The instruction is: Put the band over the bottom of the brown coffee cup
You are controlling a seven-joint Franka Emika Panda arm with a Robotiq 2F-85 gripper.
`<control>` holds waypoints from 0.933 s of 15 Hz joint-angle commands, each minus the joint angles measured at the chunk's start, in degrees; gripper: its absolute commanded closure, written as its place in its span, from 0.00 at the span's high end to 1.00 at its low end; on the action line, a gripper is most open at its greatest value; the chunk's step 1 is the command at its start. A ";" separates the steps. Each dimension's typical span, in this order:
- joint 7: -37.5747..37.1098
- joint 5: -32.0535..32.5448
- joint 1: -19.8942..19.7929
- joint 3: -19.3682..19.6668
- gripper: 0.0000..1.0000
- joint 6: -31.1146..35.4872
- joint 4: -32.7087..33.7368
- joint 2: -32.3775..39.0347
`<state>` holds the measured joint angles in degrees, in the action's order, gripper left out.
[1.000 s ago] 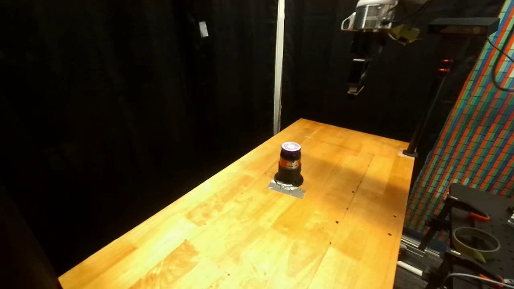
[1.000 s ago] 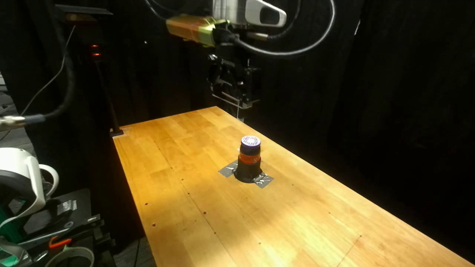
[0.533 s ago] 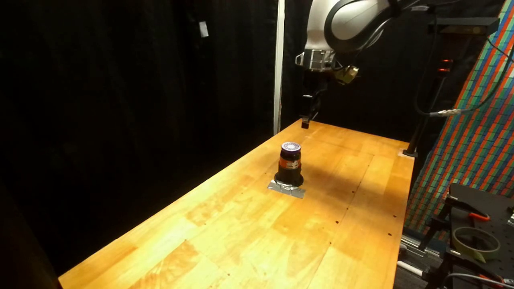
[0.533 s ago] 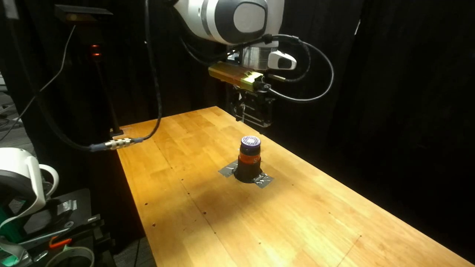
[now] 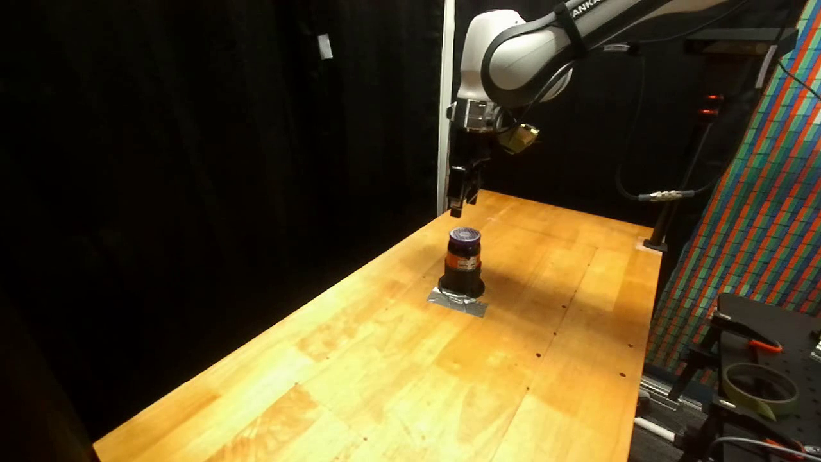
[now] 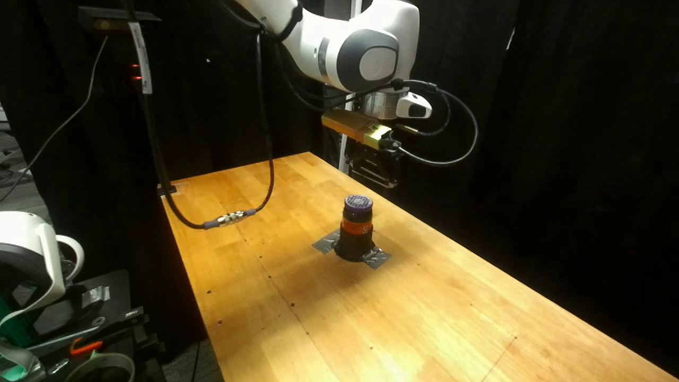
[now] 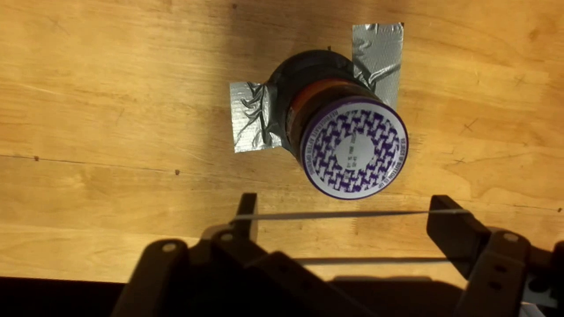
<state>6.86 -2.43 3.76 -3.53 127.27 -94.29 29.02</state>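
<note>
The jar is a dark cylinder with an orange-red stripe and a white-and-purple patterned top. It stands upright in a black base on the wooden table in both exterior views (image 5: 463, 262) (image 6: 356, 227). Its top fills the middle of the wrist view (image 7: 354, 148). My gripper (image 5: 464, 208) is open, above the jar and a little to one side of it, apart from it. It also shows dimly in an exterior view (image 6: 373, 178). In the wrist view, a thin greyish band (image 7: 335, 215) is stretched around both spread fingers of the gripper (image 7: 343, 207), beside the jar's top.
Silver tape (image 5: 458, 303) holds the black base to the wooden table (image 5: 410, 372). A cable with a metal connector (image 6: 231, 217) hangs from the arm. A tape roll (image 5: 760, 390) lies on a side cart. A post foot (image 5: 655, 245) is clamped at the table's far corner.
The arm has come down and across from the far end, bringing my gripper and the band close above the jar. The jar has not moved. The gripper stays open.
</note>
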 commanded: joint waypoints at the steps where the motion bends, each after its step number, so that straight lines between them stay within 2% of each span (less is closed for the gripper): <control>1: -1.12 -1.74 -0.17 -1.35 1.00 0.15 4.18 3.46; 14: -4.76 -1.33 0.92 -1.33 1.00 1.03 7.88 10.99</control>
<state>4.11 -3.67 4.08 -5.11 127.58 -88.62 38.60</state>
